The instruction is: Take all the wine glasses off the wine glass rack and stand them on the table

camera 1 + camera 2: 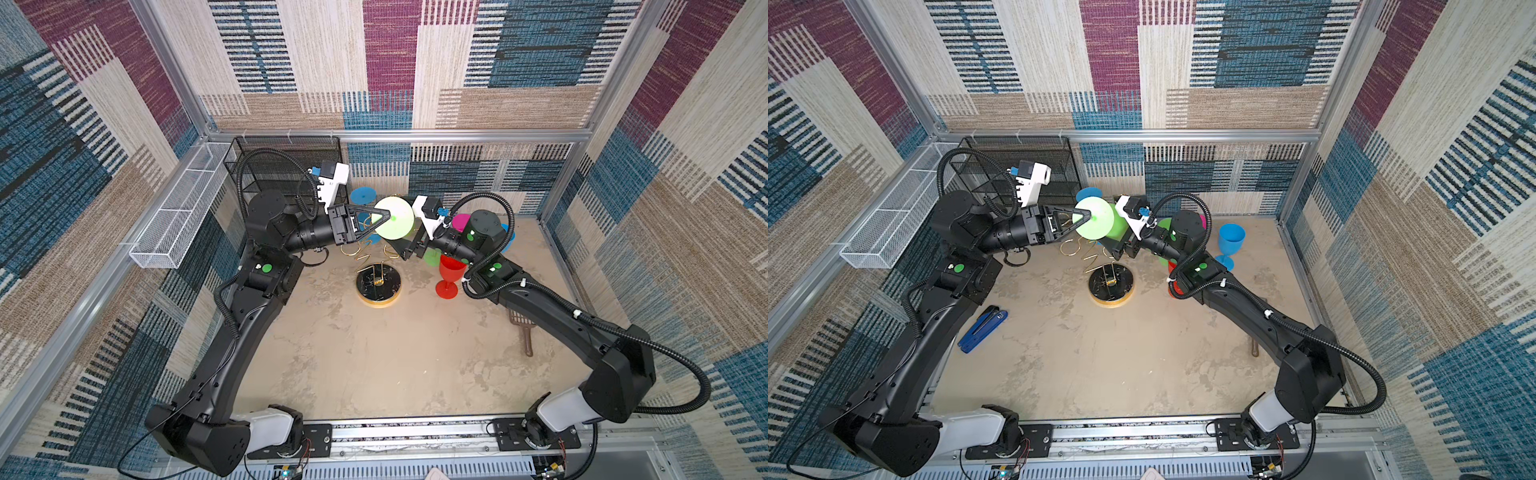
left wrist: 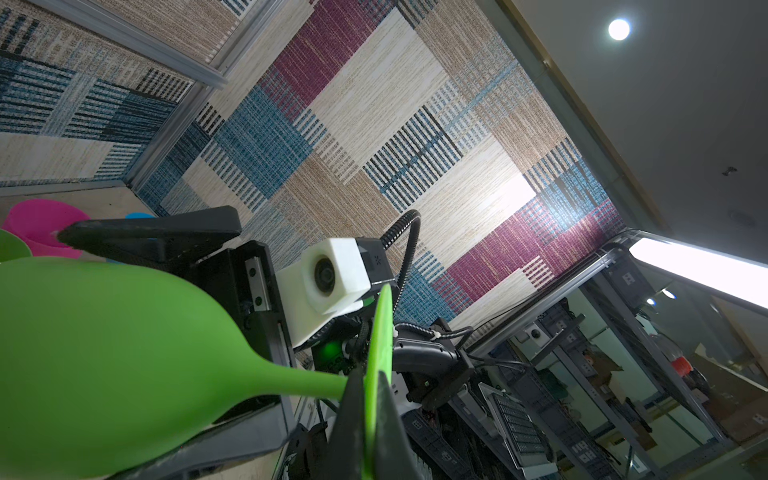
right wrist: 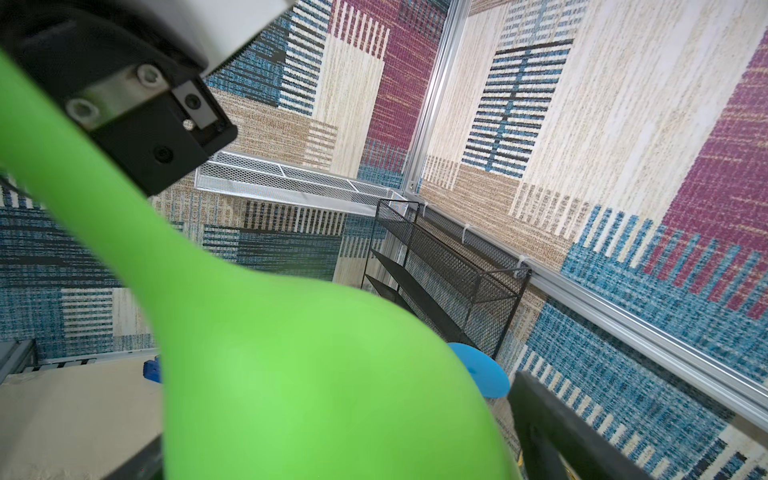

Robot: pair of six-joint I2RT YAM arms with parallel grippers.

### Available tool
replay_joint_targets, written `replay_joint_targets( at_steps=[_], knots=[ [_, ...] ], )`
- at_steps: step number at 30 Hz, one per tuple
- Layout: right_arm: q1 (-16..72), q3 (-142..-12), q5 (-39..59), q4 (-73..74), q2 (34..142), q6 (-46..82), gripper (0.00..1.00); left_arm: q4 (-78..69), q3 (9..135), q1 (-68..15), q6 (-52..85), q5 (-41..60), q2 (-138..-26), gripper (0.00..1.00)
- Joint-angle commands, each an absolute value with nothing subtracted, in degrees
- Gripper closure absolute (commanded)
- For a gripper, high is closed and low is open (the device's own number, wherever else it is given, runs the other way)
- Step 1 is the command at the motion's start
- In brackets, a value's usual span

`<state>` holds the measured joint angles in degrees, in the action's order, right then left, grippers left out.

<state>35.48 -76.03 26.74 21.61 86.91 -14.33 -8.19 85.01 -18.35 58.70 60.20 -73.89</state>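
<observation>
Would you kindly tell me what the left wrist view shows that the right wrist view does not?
Only the left wrist view shows the left pincer shut on the foot of the green wine glass, a pink glass and the right arm's white camera. Only the right wrist view shows the white mesh basket and the black mesh shelf unit. Both show that glass's bowl and the patterned walls.

Both top views are evenly and brightly lit from above; shadows on the floor [image 1: 374, 353] are faint and soft-edged. Left wrist view: ceiling lamp [image 2: 619, 29] and strip light [image 2: 706, 270] blow out white, with glare on the wall [image 2: 515, 193]. Right wrist view: the wine glass [image 3: 311, 374] fills the near field, blurred.
</observation>
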Motion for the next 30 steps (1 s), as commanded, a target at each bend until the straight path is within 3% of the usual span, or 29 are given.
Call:
replay_joint_targets(
  at_steps=[1,15,23,30],
  knots=[
    [35.7,-76.6,25.4,23.6,87.2,-13.4,0.01,-11.6,85.2,-18.2,60.6,61.5,-73.6,1.00],
    [35.9,-77.5,23.0,20.8,86.7,-11.8,0.28,-19.3,83.2,-17.6,64.9,62.0,-74.8,0.99],
    [35.9,-79.8,21.0,13.3,85.0,-8.9,0.41,-20.0,80.3,-16.0,58.9,58.4,-73.0,0.70],
    [35.9,-87.3,18.3,-6.2,83.2,-6.2,0.46,-23.7,72.1,-12.4,48.2,48.4,-69.2,0.59]
  ],
)
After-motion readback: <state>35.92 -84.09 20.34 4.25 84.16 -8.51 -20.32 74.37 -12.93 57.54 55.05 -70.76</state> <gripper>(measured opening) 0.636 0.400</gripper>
